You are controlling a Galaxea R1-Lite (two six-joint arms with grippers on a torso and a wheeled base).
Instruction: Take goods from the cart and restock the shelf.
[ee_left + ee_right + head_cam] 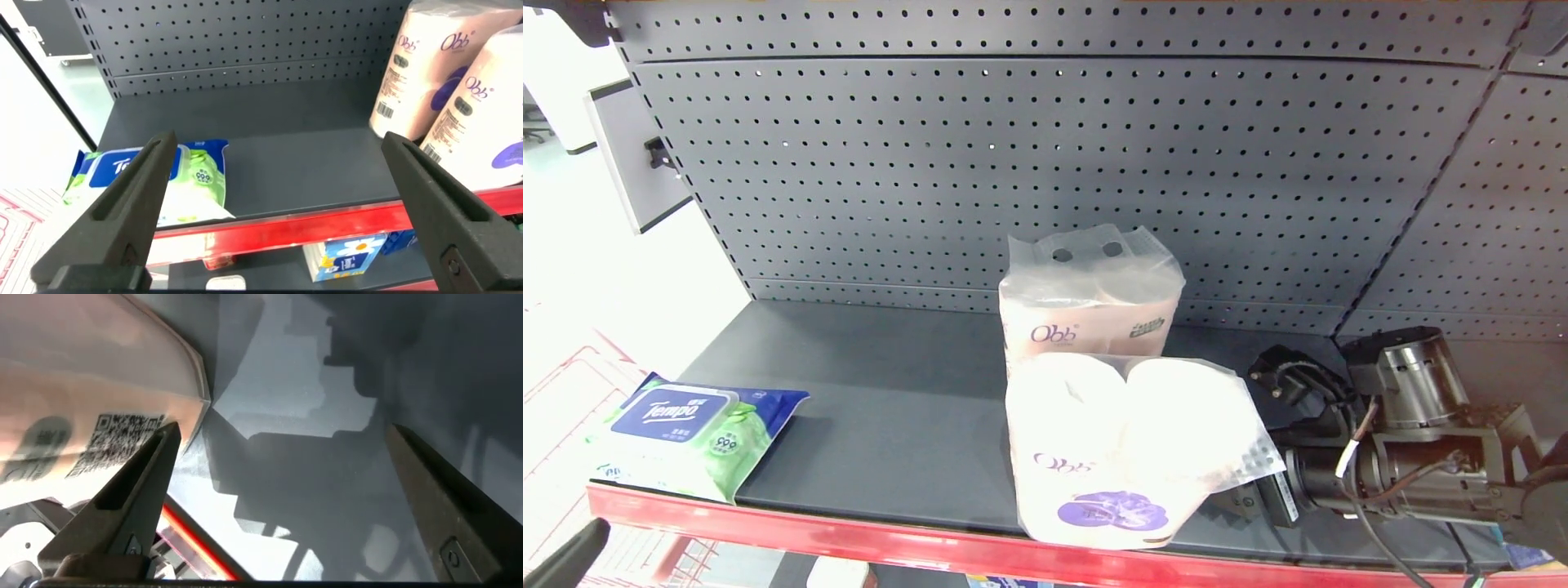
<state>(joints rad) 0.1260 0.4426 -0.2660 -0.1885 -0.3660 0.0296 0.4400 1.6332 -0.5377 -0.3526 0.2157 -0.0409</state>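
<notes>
Two packs of toilet rolls stand on the dark shelf (890, 392). The pink pack (1090, 302) is at the back, and the purple-printed pack (1119, 449) sits at the red front edge. A blue and green wipes pack (694, 437) lies at the shelf's front left. My right gripper (278, 506) is open low over the shelf board, just right of the purple-printed pack (82, 392), with nothing between its fingers. My left gripper (278, 237) is open in front of the shelf, facing the wipes pack (163, 184) and both roll packs (458, 90).
A perforated grey back panel (1045, 180) closes the shelf behind. The red wire cart (572, 384) stands to the left, below shelf level. A blue and white box (343, 253) sits on the level beneath the red edge (327, 224). Bare board lies between the wipes and the rolls.
</notes>
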